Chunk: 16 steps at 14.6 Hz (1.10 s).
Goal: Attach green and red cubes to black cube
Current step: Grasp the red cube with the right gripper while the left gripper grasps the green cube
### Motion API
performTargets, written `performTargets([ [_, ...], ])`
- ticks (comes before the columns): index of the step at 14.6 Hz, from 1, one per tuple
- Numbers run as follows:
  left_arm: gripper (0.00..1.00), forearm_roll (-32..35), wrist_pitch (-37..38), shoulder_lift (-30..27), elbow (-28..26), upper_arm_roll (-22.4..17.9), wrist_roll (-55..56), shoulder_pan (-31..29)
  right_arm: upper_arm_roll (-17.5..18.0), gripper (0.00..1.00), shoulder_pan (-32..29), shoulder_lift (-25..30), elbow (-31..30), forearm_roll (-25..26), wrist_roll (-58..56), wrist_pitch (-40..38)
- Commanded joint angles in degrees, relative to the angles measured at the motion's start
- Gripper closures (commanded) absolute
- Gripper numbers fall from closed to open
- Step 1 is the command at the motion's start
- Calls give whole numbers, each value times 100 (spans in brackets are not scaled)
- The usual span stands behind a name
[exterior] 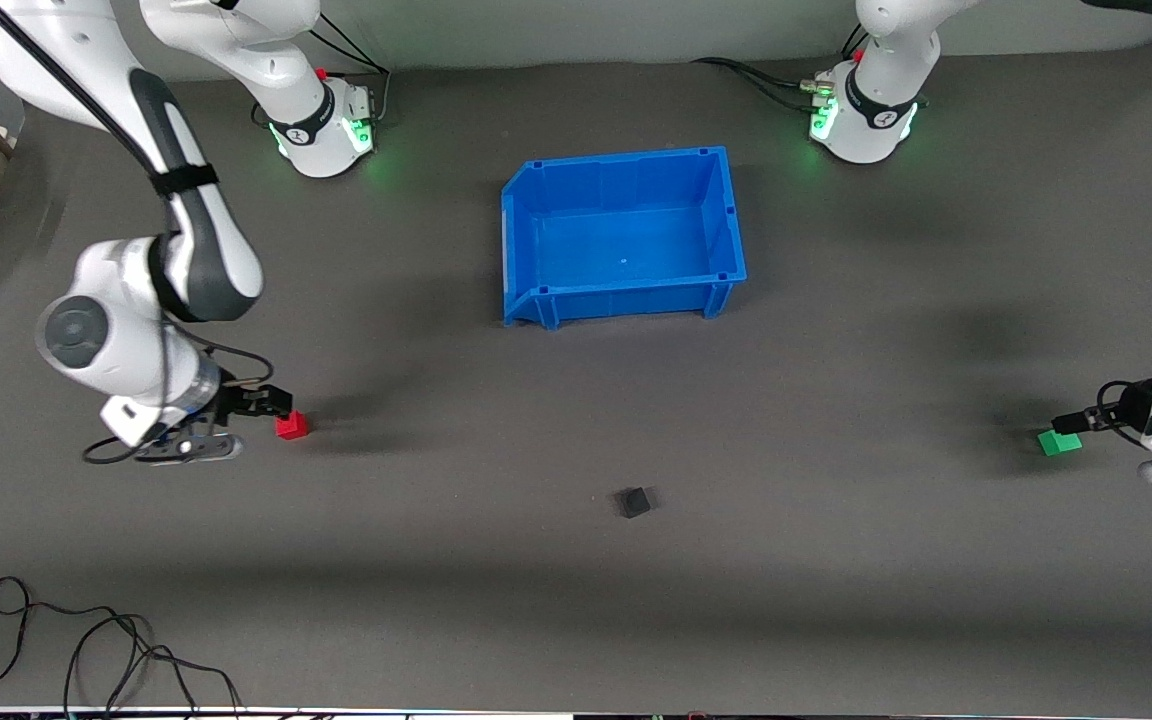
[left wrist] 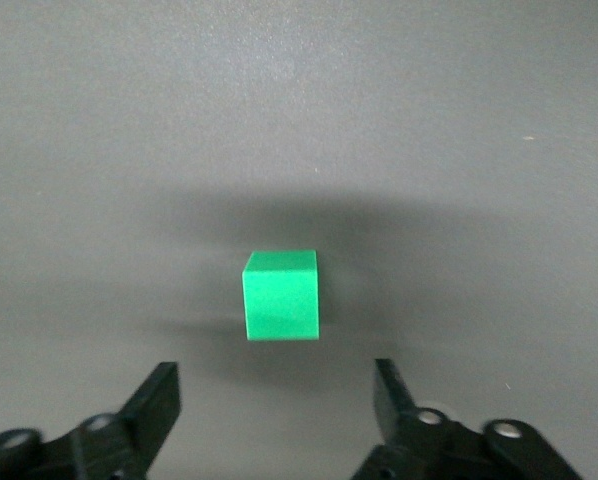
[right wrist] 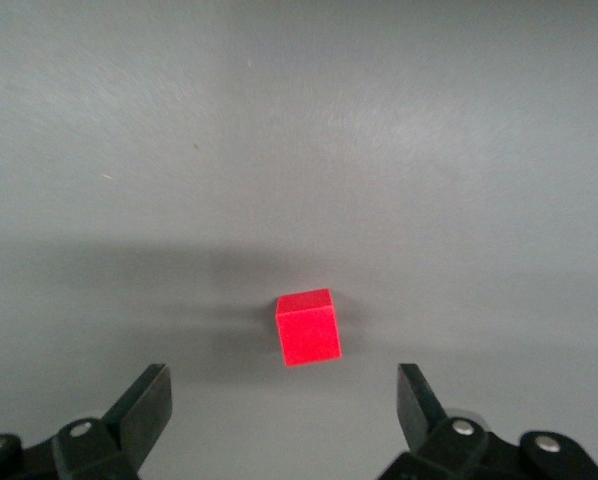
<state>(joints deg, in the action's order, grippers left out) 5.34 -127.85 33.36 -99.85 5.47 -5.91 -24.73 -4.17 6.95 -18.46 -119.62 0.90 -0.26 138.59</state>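
Three small cubes sit on the grey bench (exterior: 836, 600), well apart from one another; red cube (exterior: 291, 426) toward the right arm's end, green cube (exterior: 1060, 441) toward the left arm's end, black cube (exterior: 633, 501) between them and nearer the front camera than either; none of the three touches another.

Right pincer (exterior: 274, 402) well above the bench, over the red cube; in the right wrist view its two black fingers (right wrist: 144, 405) stand wide apart with the red cube (right wrist: 308, 328) ahead of the gap, resting on the bench, not gripped; a soft shadow spreads around the cube.

Left pincer (exterior: 1076, 421) above the green cube, fingertips still well over the bench; in the left wrist view the fingers (left wrist: 157, 398) are spread wide, the green cube (left wrist: 280, 295) lying on the bench ahead of the gap, not gripped; its top face and one side face show, shadow around it.

Black cube sits alone, slightly turned relative to the bench edge, only a little darker than the surface.

Blue bin (exterior: 526, 250) stands nearer the robot bases than all three cubes, roughly midway between the two arms, open top up; nothing seen inside.

Loose black cables (exterior: 86, 650) trail on the bench at the right arm's end, near the front camera's edge.
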Motion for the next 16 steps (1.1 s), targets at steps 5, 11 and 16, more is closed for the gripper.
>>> performTargets([
  [5,27,28,-64,285,264,-19,-182,-32,-31,0,26,-833,-203,-46,-79,1441],
  [11,37,11,-143,593,519,-11,-445,-40,-14,0,26,-1090,-203,-46,-61,1803],
  [16,43,-7,-302,698,493,-11,-490,3,-14,18,-9,-1081,-203,-46,-61,1803],
])
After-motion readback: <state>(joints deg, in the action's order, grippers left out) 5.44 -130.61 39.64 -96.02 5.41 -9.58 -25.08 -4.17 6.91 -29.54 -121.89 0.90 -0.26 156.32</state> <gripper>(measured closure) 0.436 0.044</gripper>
